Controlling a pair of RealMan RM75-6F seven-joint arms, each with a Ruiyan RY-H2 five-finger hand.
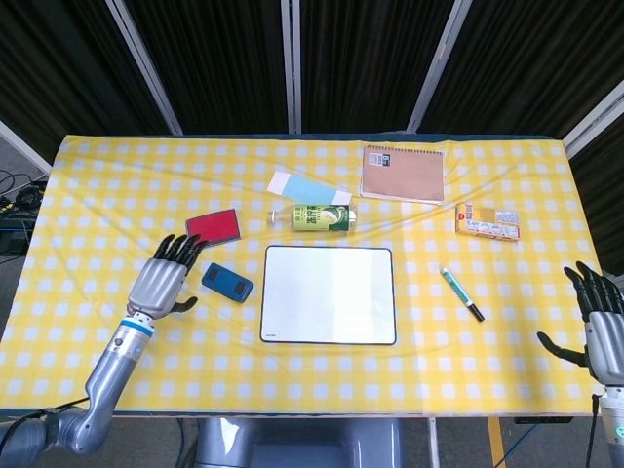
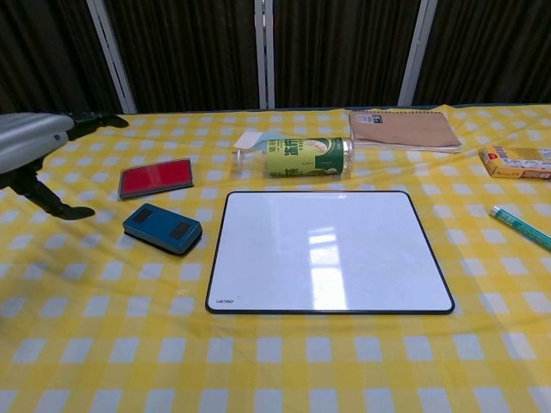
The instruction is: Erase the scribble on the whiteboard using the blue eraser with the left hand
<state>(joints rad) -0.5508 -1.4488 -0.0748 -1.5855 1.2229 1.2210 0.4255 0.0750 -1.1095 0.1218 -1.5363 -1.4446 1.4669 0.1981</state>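
Two hands empty | left hand (image 1: pixel 164 283) hovered just left of the blue eraser (image 1: pixel 227 283), fingers spread, holding nothing | eraser lay flat on the tablecloth (image 1: pixel 97 214), apart from the whiteboard (image 1: pixel 329 294) to its right | board looked clean, so task judged finished | right hand (image 1: pixel 597 327) spread idle at the table's far right edge.
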